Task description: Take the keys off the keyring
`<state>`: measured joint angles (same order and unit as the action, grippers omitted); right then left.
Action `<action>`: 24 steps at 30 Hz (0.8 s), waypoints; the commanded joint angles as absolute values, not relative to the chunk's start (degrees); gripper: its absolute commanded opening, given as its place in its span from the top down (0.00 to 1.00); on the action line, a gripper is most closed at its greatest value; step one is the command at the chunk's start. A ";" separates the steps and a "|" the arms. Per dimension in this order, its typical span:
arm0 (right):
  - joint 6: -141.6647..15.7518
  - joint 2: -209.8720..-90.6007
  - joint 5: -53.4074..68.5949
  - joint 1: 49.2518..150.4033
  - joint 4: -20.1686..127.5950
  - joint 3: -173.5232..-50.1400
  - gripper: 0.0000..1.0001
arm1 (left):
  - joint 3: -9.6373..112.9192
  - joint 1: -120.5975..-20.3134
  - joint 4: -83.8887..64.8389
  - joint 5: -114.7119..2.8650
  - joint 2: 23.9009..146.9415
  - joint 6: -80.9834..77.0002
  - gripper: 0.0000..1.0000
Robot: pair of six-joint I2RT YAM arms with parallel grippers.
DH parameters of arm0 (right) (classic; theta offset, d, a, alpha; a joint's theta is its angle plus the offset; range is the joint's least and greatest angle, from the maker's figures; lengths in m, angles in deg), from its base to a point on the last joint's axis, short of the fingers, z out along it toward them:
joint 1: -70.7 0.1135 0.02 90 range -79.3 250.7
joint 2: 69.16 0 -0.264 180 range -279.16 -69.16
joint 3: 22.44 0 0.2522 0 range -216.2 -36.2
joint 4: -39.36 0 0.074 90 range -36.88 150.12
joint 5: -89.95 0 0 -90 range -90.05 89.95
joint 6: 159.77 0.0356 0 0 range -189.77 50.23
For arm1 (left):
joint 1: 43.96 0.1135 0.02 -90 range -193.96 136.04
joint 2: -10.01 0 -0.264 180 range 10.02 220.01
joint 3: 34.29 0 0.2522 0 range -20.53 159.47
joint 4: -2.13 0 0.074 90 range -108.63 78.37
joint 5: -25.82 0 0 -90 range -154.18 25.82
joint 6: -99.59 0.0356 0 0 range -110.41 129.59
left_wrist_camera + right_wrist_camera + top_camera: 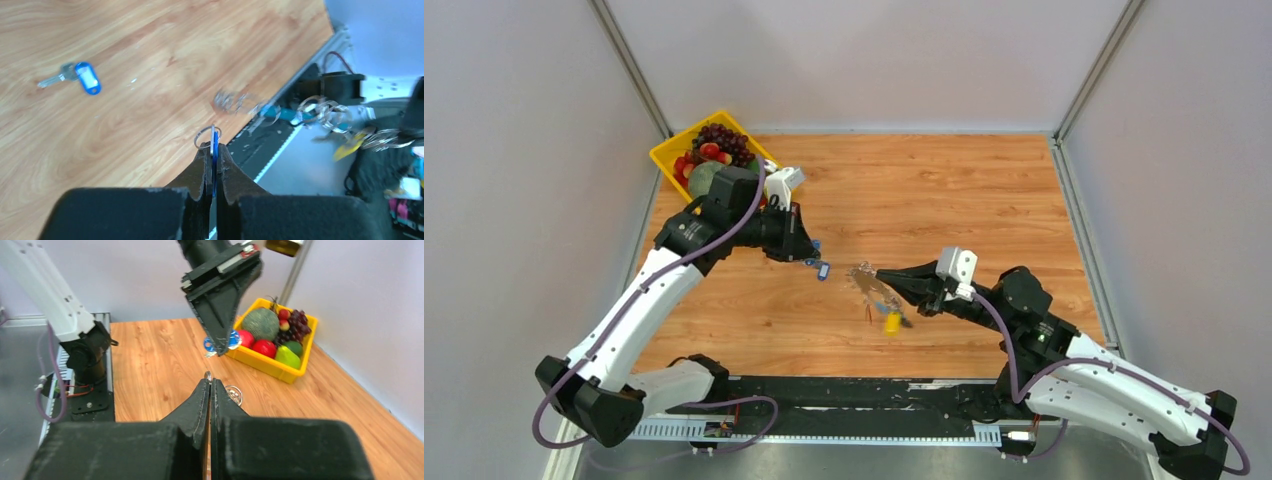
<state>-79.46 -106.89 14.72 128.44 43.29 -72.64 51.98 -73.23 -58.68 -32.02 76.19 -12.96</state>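
Top external: loose blue key [823,270] is laid on the desk [944,190]. Second blue key [213,136] is pinched by the left tool [808,256] and judged freed. The keyring [871,287] is pinched by the right tool [879,274] — yellow key [891,322] not yet removed.

We look down on a wooden table [944,190]. Pale walls [864,60] close around it, metal posts [629,65] rise at its far corners, and a yellow fruit tray [662,160] sits far-left.

Two claws were counted: the left claw [213,148] and the right claw [210,384]. Blue keys numbered three, the loose blue key [85,78], the pinched blue key [214,137] and one still on the keyring. There was one yellow key [891,323], one keyring [871,285], and one fruit bin [667,152] at ten o'clock on the tabletop [964,200]. There was perhaps one red key [868,313], too small to confirm.
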 commanded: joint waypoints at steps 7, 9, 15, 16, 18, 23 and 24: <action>-75.20 -98.90 -9.47 128.67 47.28 -69.07 1.00 | 32.15 -72.47 -34.04 -44.13 80.78 -18.58 1.00; -74.69 -98.10 -14.86 128.67 48.37 -68.61 1.00 | 29.02 -72.39 -27.49 -46.03 83.20 -21.15 1.00; -72.85 -97.55 -23.96 128.63 52.83 -68.55 1.00 | 26.67 -71.81 -14.91 -51.06 93.46 -24.33 0.99; -72.64 -97.46 -24.43 128.59 52.88 -68.46 1.00 | 27.02 -71.35 -13.39 -51.30 94.54 -24.55 0.98; -72.10 -97.34 -25.40 128.57 52.93 -68.26 1.00 | 27.62 -70.67 -12.18 -51.40 98.46 -24.91 0.94; -72.36 -99.68 -26.96 128.37 52.94 -68.40 1.00 | 28.04 -69.34 -11.98 -53.53 101.24 -25.25 0.47; -72.45 -101.00 -27.12 128.17 52.94 -68.58 1.00 | 27.43 -69.30 -11.96 -54.02 100.08 -25.18 0.31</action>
<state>-73.21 -98.94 -23.58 128.41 54.94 -67.62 26.02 -69.98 -16.25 -51.23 101.74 -24.19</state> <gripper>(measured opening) 0.004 0.486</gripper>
